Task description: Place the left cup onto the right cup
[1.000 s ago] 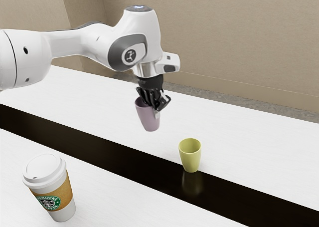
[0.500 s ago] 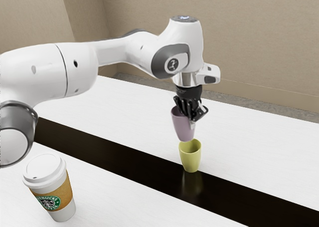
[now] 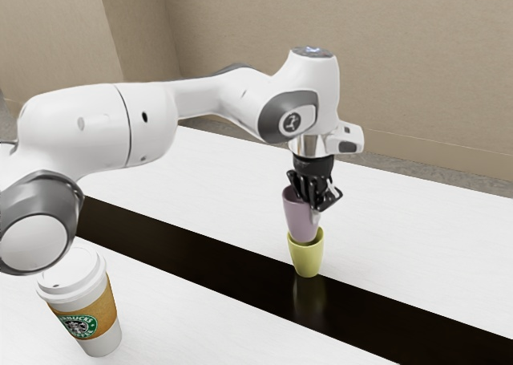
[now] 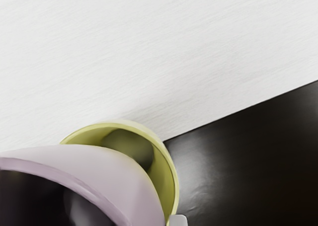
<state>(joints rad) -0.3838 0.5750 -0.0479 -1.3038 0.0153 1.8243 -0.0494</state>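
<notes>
Exterior view: the mauve cup (image 3: 300,219) was held by its rim in the hand (image 3: 318,200), fingers closed on the wall from inside and outside, a grip that left its base free for nesting. Its bottom was set in the mouth of the green cup (image 3: 307,257) on the desk (image 3: 417,229), leaning slightly toward eleven o'clock, so release was judged premature.

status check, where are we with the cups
End effector shut on purple cup at its rim. Cup tilted, base in green cup mouth, not yet released. Paper coffee cup well aside, no obstruction.
</notes>
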